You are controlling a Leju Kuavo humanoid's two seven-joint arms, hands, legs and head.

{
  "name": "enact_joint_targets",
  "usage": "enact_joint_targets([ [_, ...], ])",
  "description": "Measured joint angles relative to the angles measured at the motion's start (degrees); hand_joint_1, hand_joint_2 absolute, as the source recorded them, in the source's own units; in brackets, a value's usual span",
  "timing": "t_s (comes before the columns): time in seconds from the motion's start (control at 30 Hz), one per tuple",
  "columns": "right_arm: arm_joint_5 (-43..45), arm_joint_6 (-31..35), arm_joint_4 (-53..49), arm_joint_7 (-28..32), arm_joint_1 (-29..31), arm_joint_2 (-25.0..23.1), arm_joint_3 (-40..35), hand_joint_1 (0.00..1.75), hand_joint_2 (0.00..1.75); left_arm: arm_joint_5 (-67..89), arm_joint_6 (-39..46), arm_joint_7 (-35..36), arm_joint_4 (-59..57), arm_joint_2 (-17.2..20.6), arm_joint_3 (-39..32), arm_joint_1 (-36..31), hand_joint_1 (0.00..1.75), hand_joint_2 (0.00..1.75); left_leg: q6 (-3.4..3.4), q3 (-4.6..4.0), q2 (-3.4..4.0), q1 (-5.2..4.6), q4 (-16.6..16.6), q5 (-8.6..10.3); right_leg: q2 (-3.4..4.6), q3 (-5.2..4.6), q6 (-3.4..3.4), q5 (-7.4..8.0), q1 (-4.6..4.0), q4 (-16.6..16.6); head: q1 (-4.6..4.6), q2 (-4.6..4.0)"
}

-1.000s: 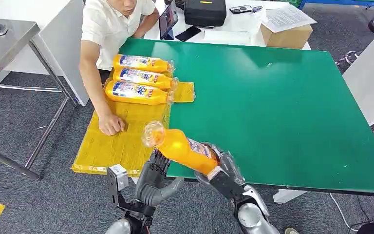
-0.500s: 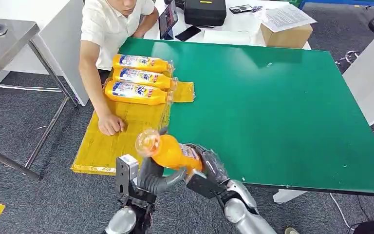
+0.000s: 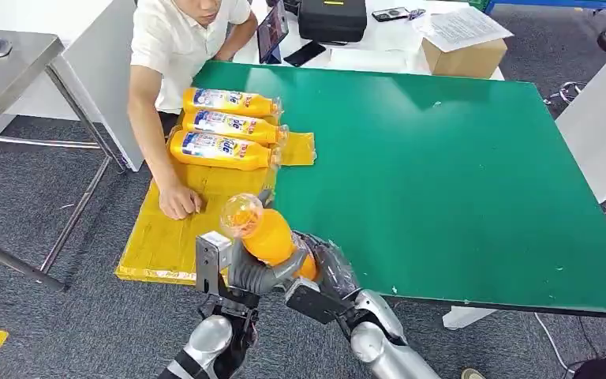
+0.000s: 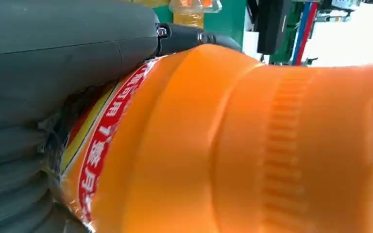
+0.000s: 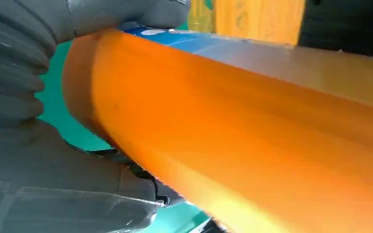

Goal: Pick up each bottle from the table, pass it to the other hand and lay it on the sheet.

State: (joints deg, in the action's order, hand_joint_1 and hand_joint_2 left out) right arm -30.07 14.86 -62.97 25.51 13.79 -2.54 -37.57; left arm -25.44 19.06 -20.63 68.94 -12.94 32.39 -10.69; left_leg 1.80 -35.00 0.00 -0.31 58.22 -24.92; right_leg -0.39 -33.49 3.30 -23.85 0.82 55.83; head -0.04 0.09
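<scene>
i see the orange bottle (image 3: 272,235) held off the near edge of the green table (image 3: 458,174), clear cap toward the yellow sheet (image 3: 197,213). right hand (image 3: 327,268) wraps its base, left hand (image 3: 256,276) has its fingers curled round the shoulder. three bottles (image 3: 225,126) lie on the sheet beside a person's hand (image 3: 180,203).

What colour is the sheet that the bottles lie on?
Yellow sheet, clearest in the head view, under three orange bottles.

Lab: green worktable (image 3: 458,174), steel bench (image 3: 0,63)
</scene>
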Motion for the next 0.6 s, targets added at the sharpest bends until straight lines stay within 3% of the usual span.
enact_joint_targets([
  [0.03, 0.63, -0.15, 0.00, 0.48, 0.04, -0.02, -0.04, 0.93, 1.75, -0.59, -0.39, -0.28, 0.11, -0.04, -0.20, 0.00, 1.75, 1.75, 0.00, 0.00, 0.00, 0.00, 0.00, 0.00, 0.00, 0.00, 0.00, 0.00, 0.00, 0.00, 0.00, 0.00],
  [0.07, 1.18, -0.35, 0.00, 0.94, 0.08, -0.02, -0.09, 0.09, 1.75, -1.05, -0.79, -0.55, 0.44, -0.04, -0.44, 0.09, 1.75, 1.75, 0.00, 0.00, 0.00, 0.00, 0.00, 0.00, 0.00, -0.01, 0.00, 0.00, 0.00, 0.00, 0.00, 0.00],
  [0.1, 1.55, -0.37, 0.00, 1.31, 0.16, -0.02, -0.17, 0.00, 1.75, -1.35, -1.11, -0.63, 0.83, -0.04, -0.68, 0.20, 1.75, 1.75, 0.00, -0.01, 0.01, 0.00, 0.00, 0.00, 0.00, -0.02, 0.00, 0.00, 0.00, 0.00, -0.02, 0.00],
  [0.37, 8.52, -4.83, -1.64, 6.40, 0.01, -0.41, -1.07, 0.00, 1.75, -4.02, -5.07, -1.88, 6.73, -0.02, -2.42, 2.12, 1.75, 1.75, 0.00, -0.04, 0.04, 0.00, 0.00, 0.00, 0.01, -0.09, 0.00, 0.00, 0.00, 0.00, 0.00, 0.00],
  [0.6, 7.38, -3.34, -3.15, 7.82, -0.68, -0.76, -1.40, 0.00, 1.75, -6.03, -7.67, -2.18, 9.26, 0.18, -3.87, 3.06, 1.75, 1.75, 0.00, -0.04, 0.04, 0.00, 0.00, 0.00, 0.01, -0.08, 0.00, 0.00, 0.00, 0.00, 0.00, 0.00],
])
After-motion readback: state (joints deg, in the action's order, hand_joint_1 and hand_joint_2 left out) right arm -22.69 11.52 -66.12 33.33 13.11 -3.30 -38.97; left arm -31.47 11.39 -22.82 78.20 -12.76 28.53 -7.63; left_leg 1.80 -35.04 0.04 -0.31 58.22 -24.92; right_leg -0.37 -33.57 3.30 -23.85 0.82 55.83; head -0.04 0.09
